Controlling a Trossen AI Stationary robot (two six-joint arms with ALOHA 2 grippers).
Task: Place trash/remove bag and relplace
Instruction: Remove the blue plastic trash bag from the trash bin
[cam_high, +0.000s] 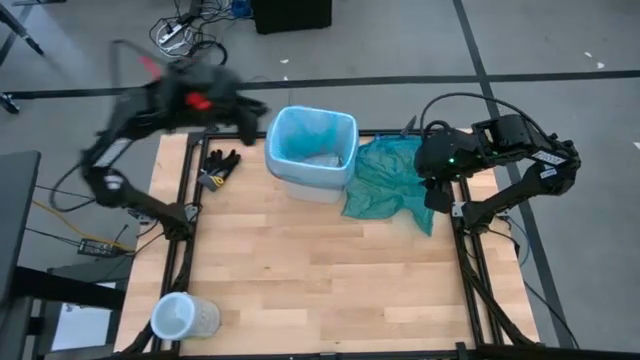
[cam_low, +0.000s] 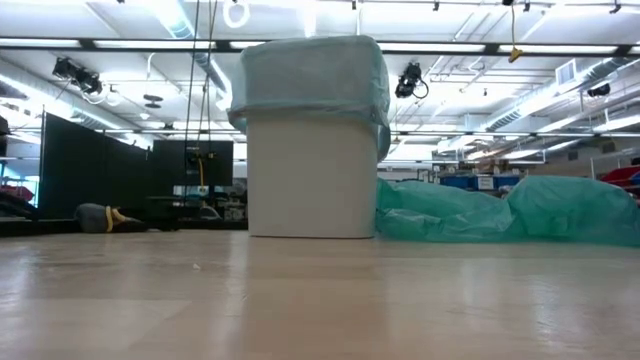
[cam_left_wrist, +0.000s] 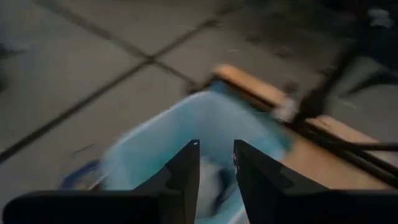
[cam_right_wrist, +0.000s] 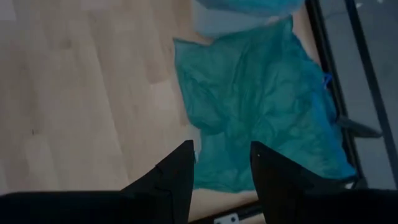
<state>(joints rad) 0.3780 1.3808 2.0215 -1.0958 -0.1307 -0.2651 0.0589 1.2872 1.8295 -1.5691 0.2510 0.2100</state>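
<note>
A white bin (cam_high: 305, 183) stands at the table's far middle, lined with the light blue bag (cam_high: 311, 135), whose rim is folded over the bin's top edge (cam_low: 310, 75). Pale trash scraps (cam_high: 322, 158) lie inside it. My left gripper (cam_left_wrist: 216, 149) hovers open, high above the bin's far left side (cam_high: 250, 122), with nothing between its fingers. My right gripper (cam_right_wrist: 222, 155) hangs open above a darker teal-green plastic bag (cam_high: 385, 180), which lies crumpled flat on the table to the right of the bin.
Black gloves (cam_high: 220, 167) lie on the table left of the bin. A pale cup-like container (cam_high: 180, 315) lies at the near left corner. Bare wood (cam_high: 320, 270) fills the table's near half. Cables lie on the floor beyond the far edge.
</note>
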